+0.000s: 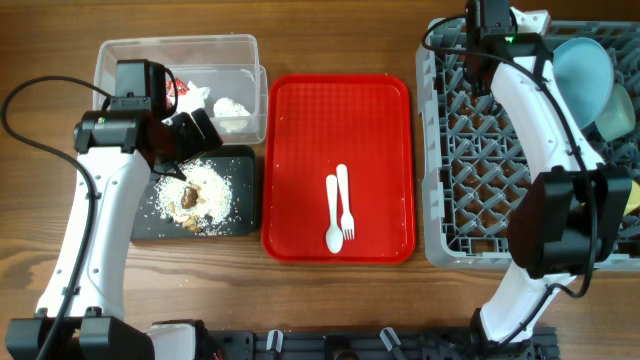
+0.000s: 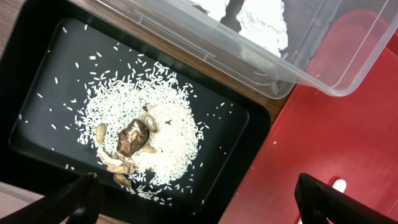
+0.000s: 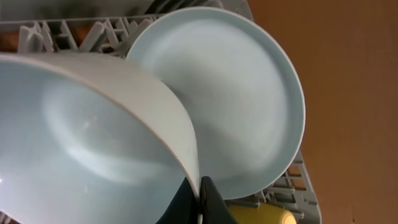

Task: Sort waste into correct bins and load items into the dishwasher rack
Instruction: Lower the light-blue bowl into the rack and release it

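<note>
My left gripper [image 1: 195, 133] [image 2: 202, 205] is open and empty, low over the black tray [image 1: 243, 222] [image 2: 37, 81]. That tray holds white rice [image 2: 168, 124] and brown lumps [image 2: 132, 137]. Behind it, the clear tub [image 1: 115, 55] [image 2: 323, 68] holds a red wrapper [image 1: 172, 90] and white tissue [image 1: 232, 108] [image 2: 264, 18]. A white fork [image 1: 346, 205] and spoon [image 1: 332, 215] lie on the red tray [image 1: 300, 120]. My right gripper [image 1: 547, 50] [image 3: 200, 199] is shut on the rim of the pale blue bowl [image 1: 585, 70] [image 3: 93, 137], at the far left part of the grey dishwasher rack [image 1: 480, 150] [image 3: 62, 34].
In the right wrist view a pale blue plate [image 3: 242, 99] stands on edge right behind the held bowl, with a yellow cup [image 3: 261, 216] below it. In the overhead view a paler round dish [image 1: 615, 110] stands beside the bowl, and yellow [image 1: 632, 195] shows at the rack's right edge.
</note>
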Robot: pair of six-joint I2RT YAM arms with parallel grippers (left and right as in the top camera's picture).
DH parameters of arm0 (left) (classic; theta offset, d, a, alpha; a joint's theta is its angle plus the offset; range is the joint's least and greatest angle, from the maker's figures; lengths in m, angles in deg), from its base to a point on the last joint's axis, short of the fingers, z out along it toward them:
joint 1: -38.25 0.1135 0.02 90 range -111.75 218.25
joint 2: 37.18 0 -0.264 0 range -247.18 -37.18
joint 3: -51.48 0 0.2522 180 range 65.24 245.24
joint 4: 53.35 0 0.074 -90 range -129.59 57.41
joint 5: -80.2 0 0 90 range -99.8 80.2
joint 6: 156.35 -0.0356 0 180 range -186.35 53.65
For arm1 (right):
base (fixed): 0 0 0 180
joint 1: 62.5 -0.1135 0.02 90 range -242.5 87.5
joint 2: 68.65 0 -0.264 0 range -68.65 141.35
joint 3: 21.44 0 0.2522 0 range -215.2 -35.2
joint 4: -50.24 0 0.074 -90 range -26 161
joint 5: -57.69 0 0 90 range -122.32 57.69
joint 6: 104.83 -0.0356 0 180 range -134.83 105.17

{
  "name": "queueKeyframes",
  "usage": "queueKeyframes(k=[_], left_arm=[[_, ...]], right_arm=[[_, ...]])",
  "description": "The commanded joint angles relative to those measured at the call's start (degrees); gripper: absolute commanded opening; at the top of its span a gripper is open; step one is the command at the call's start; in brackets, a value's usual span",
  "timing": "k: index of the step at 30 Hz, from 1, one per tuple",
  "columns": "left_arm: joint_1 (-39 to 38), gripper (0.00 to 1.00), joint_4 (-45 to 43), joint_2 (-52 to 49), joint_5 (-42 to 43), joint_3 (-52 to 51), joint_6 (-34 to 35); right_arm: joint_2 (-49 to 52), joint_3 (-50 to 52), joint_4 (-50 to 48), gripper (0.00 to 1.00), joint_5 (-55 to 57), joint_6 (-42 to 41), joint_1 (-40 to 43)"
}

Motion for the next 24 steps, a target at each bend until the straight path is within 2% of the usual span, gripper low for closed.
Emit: queueKeyframes(k=[1, 7, 18, 24], left_arm=[[0.3, 1.0, 0.0, 1.0, 0.3, 0.1, 0.5], [0.3, 1.0, 0.0, 1.0, 0.3, 0.1, 0.5], [0.3, 1.0, 0.0, 1.0, 0.3, 0.1, 0.5], [0.3, 1.0, 0.0, 1.0, 0.3, 0.1, 0.5]], right_arm=[[1.6, -0.1, 1.1, 0.04, 2.2, -1.9, -0.3], [1.6, -0.1, 1.6, 0.05, 13.1, -2.9, -1.0], [1.6, 0.5, 1.5, 0.05, 10.1, -4.6, -2.8], [1.6, 6.0, 0.1, 0.04, 10.0, -5.1, -2.8]])
